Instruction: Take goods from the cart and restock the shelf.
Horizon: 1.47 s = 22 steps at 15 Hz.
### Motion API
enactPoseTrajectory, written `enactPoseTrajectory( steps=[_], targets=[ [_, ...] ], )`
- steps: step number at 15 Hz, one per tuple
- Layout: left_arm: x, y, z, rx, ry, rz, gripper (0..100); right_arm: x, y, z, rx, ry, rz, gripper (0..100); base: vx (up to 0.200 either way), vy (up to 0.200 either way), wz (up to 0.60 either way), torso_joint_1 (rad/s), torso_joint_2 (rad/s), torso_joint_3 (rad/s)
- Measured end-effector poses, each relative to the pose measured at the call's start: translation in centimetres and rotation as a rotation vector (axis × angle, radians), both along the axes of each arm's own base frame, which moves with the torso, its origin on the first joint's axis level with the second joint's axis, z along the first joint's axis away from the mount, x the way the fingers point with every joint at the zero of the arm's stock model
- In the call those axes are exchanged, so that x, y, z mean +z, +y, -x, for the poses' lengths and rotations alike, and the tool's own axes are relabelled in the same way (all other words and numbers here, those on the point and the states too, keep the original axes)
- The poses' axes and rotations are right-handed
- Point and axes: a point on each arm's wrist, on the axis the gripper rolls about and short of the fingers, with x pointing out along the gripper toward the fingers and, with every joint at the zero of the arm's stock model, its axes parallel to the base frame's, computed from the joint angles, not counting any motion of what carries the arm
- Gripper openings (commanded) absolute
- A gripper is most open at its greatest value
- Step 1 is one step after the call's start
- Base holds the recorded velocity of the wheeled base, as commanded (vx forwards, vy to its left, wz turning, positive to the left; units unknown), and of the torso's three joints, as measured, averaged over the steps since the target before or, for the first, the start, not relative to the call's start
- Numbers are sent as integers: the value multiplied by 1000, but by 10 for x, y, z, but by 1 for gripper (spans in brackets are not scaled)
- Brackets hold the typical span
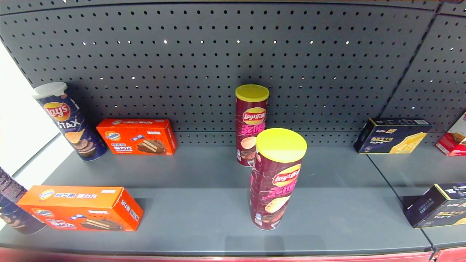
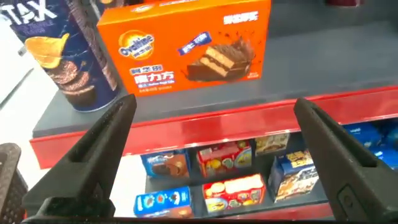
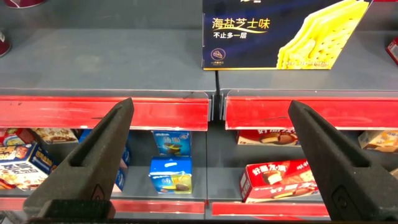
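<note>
1. Grey shelf (image 1: 204, 203) fills the head view, and it is only part-stocked. Two maroon cans with yellow lids stand upright at centre frame: the front can (image 1: 276, 182) near the lip, the back can (image 1: 251, 123) just behind it by the pegboard.
2. On the left of the frame we have the rear orange box (image 1: 136, 136) and the front orange box (image 1: 82, 207). A blue can (image 1: 69, 122) stands at upper left.
3. On the right sit the rear dark box (image 1: 393, 135) and the front dark box (image 1: 437, 205).
4. The left claw (image 2: 214, 106) is spread wide with nothing between its fingers. It hangs out in front of the shelf's red front strip (image 2: 236, 121), facing an orange box.
5. The right claw (image 3: 211, 104) is the same story: wide, empty, off the shelf edge and facing a dark box.
6. Our read is that we are between items, with both arms free and the next fetch not yet begun.
7. The next move calls for going to the cart and closing one claw squarely round a single item.
8. Then we carry it to one of the bare grey stretches between the cans and the boxes.
9. We would steer clear of the front can, since it stands tall near the lip and a nudge could tip it.
</note>
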Motion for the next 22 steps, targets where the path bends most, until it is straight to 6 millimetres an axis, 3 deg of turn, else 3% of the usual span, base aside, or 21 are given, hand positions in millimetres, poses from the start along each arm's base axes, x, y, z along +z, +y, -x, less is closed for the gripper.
enactPoseTrajectory(
  steps=[2, 5, 8, 13, 15, 18, 20, 22],
  targets=[
    [0, 0, 0, 18, -2, 14, 100, 0, 0, 0, 0, 0, 0, 100, 0, 0, 0, 0, 0, 0],
    [-6, 6, 0, 256, 47, 155, 100, 0, 0, 0, 0, 0, 0, 100, 0, 0, 0, 0, 0, 0],
    [-6, 3, 0, 120, 56, 118, 100, 0, 0, 0, 0, 0, 0, 100, 0, 0, 0, 0, 0, 0],
    [-6, 3, 0, 120, 56, 117, 100, 1, 0, 0, 7, -5, 6, 100, 0, 0, 0, 0, 0, 0],
    [-7, 3, 0, 119, 68, 114, 100, 23, 0, 4, 11, -53, 3, 100, 0, 0, 0, 0, 0, 0],
    [-7, 3, 0, 117, 69, 114, 100, 86, 0, -7, 60, -51, -8, 100, 0, 0, 0, 0, 0, 0],
    [-7, 3, 0, 117, 68, 115, 100, 124, 3, -38, 142, 10, 10, 100, 0, 0, 0, 0, 0, 0],
    [-7, 3, 0, 119, 68, 117, 100, 146, 13, -80, 273, 57, 28, 100, 0, 0, 0, 0, 0, 0]
  ],
)
